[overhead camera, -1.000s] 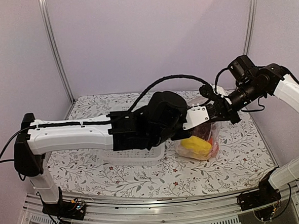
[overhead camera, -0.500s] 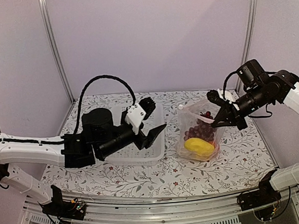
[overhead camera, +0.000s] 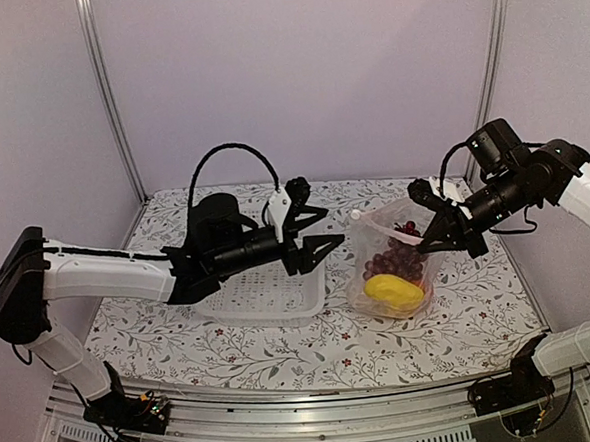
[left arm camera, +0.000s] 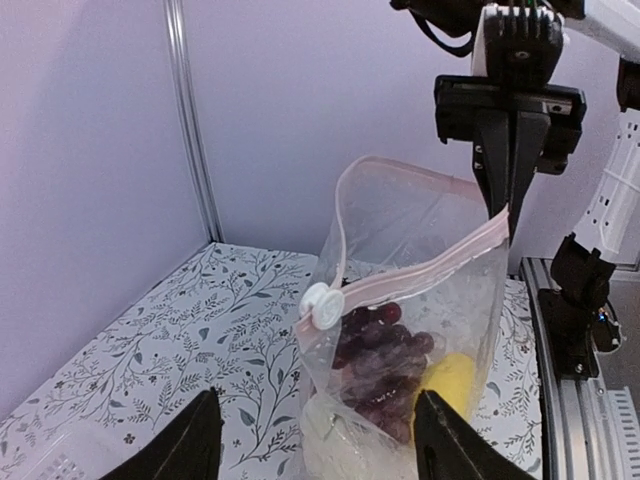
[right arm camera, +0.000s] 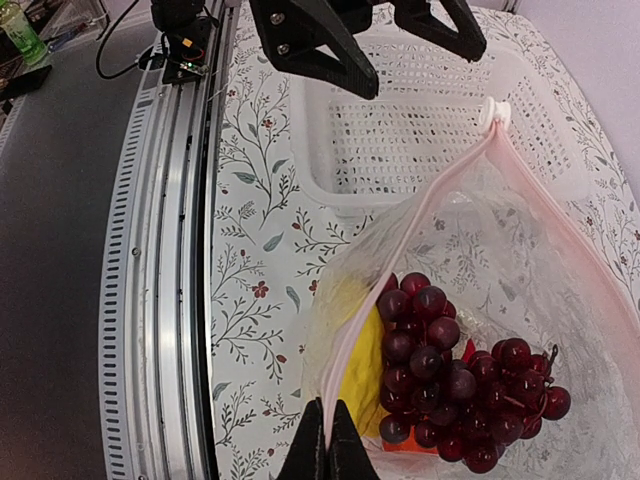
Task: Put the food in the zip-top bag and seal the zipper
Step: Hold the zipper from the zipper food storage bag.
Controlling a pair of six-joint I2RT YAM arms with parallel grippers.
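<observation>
The clear zip-top bag stands upright on the table, right of centre, mouth open. Inside show the dark purple grape bunch, a yellow piece and some orange and red. Its pink zipper strip carries a white slider at the left end. My right gripper is shut on the bag's right mouth edge and holds it up. My left gripper is open and empty, just left of the slider, its fingertips apart from the bag.
A white perforated basket sits left of the bag under my left arm; it also shows in the right wrist view. The metal front rail runs along the table's near edge.
My left arm drew back from the bag to the left over the basket, then swung up with its open gripper toward the slider. The right gripper kept its hold on the bag's edge.
</observation>
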